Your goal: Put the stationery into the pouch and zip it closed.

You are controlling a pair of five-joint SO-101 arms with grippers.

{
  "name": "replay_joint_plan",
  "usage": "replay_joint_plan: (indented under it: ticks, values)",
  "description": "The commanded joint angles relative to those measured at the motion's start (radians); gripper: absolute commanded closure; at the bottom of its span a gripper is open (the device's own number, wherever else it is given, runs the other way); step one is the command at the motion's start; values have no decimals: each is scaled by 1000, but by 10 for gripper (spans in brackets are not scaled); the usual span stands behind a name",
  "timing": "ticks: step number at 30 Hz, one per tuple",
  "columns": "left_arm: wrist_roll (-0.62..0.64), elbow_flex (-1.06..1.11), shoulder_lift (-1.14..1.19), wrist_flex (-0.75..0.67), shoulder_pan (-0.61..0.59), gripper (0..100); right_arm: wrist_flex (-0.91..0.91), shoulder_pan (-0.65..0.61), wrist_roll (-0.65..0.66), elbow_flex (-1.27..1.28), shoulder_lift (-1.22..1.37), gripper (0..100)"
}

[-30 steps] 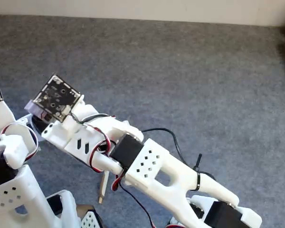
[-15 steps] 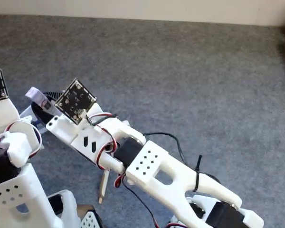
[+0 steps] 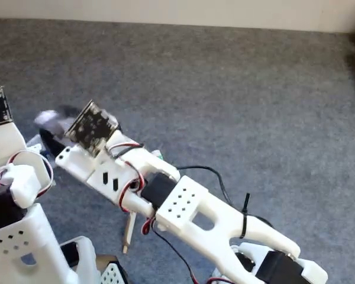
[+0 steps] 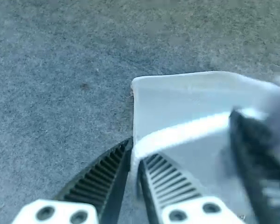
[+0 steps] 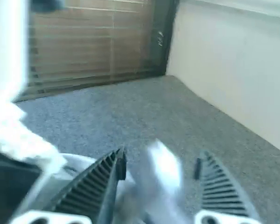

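In the left wrist view my left gripper (image 4: 133, 150) is shut on the edge of the pouch (image 4: 186, 105), a white translucent sleeve with a white zipper (image 4: 256, 158) strip along one side. My right gripper (image 5: 161, 159) stands open just beside the pouch (image 5: 14, 135). A pale blurred piece (image 5: 162, 170) lies between its fingers, touching neither. From above, that pale piece (image 3: 47, 118) shows at the far left, ahead of the right arm (image 3: 165, 192). A thin wooden pencil-like stick (image 3: 129, 228) lies on the carpet under that arm.
Grey carpet (image 3: 242, 94) stretches away to the right and back, up to a pale wall. The left arm's base (image 3: 18, 242) fills the near left corner. The right wrist view faces a wooden blind (image 5: 93, 42) and a white wall (image 5: 233, 60).
The right arm's wrist swung right and lifted, turning its camera board. The pale piece ahead of it moved farther back and is now blurred. The left arm barely moved.
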Motion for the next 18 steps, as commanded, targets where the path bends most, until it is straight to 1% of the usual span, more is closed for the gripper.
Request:
replay_joint_plan:
  ticks: [1, 18]
  values:
    - [-6, 7, 12, -6, -19, 989, -21, 30, 2, -4, -28, 741]
    - [-6, 8, 12, -6, -19, 989, -21, 85, 0, -12, -31, 742]
